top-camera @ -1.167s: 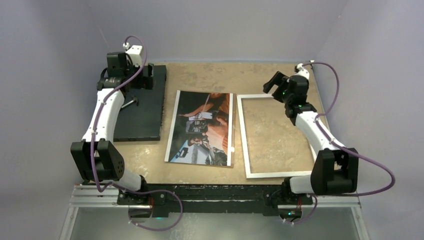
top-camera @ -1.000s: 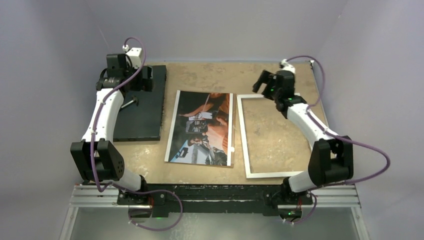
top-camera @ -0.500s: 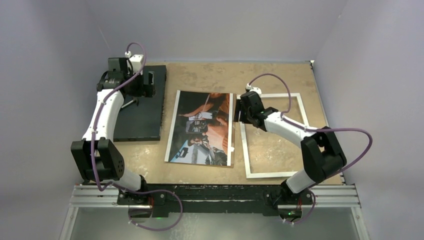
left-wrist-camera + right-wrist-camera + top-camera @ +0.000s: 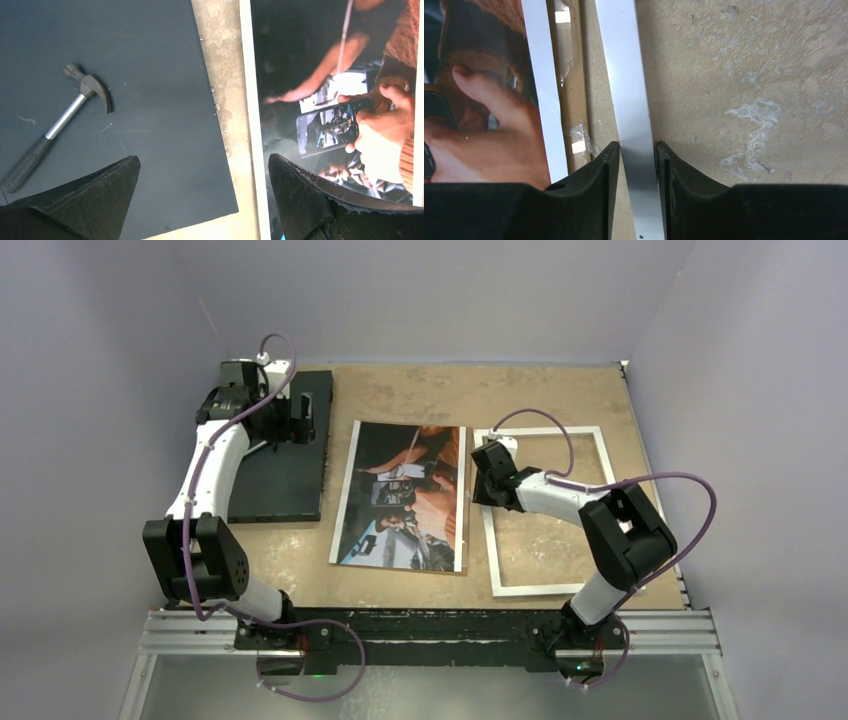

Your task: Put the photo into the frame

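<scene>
While snug on frame [image 4: 624, 75], R claw [image 4: 637, 146].

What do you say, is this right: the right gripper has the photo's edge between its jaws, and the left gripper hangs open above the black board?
No. In the right wrist view the right gripper has a rail of the frame between its jaws; the photo lies beside it. The left gripper does hang open above the black board.

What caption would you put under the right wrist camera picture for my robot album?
The right gripper grips the frame's white rail, close beside the photo.
</scene>
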You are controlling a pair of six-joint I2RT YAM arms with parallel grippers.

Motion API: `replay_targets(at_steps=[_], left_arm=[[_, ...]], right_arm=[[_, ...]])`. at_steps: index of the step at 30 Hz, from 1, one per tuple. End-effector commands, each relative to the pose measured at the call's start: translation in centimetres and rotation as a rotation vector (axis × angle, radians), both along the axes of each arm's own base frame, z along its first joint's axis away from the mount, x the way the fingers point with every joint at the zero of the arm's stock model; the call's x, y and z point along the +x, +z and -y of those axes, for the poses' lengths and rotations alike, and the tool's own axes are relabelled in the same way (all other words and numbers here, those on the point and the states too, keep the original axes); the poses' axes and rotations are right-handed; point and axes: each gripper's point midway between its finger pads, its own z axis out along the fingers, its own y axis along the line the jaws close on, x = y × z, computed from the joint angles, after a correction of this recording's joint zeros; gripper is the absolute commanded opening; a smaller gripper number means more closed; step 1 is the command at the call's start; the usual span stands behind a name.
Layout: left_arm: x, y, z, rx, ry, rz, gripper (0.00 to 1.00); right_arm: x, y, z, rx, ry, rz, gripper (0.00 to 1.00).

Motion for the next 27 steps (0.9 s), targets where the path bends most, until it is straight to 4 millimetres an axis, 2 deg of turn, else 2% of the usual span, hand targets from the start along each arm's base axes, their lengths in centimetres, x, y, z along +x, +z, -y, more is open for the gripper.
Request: replay_targets(at_steps=[1, 6, 10, 15, 17, 21, 24, 27], left_arm=[[-0.7, 0.5, 0.1, -0.009, -0.015, 0.011, 1.0], [-0.9, 1.0, 0.4, -0.02, -0.026, 0.012, 1.0], [-1.6, 0.5, 1.4, -0.062, -0.042, 0.005, 1.0], [-2.3, 0.2, 2.8, -0.095, -0.07, 0.002, 1.0], [-2.5, 0.2, 3.7, -0.129, -0.076, -0.001, 1.0], [-2.7, 0.4, 5.7, -0.214, -0.084, 0.0, 1.0], [-2.6, 0.4, 7.4, -0.267, -0.102, -0.001, 1.0], [-2.3, 0.4, 9.7, -0.297, -0.121, -0.003, 1.0]], right_arm=[[-0.2, -0.9, 0.8, -0.027, -0.069, -0.017, 0.3], [0.7, 1.4, 0.2, -0.016, -0.053, 0.012, 0.11], [2.3, 5.2, -0.3, -0.006, -0.043, 0.078, 0.03], [3.6, 10.6, 0.1, -0.01, -0.039, 0.163, 0.0], [3.8, 13.3, 0.1, 0.024, -0.028, 0.206, 0.0], [3.9, 19.1, -1.5, 0.168, 0.039, 0.274, 0.0], [3.8, 24.4, -2.9, 0.274, 0.084, 0.346, 0.0], [3.6, 29.4, -3.5, 0.357, 0.101, 0.42, 0.0]])
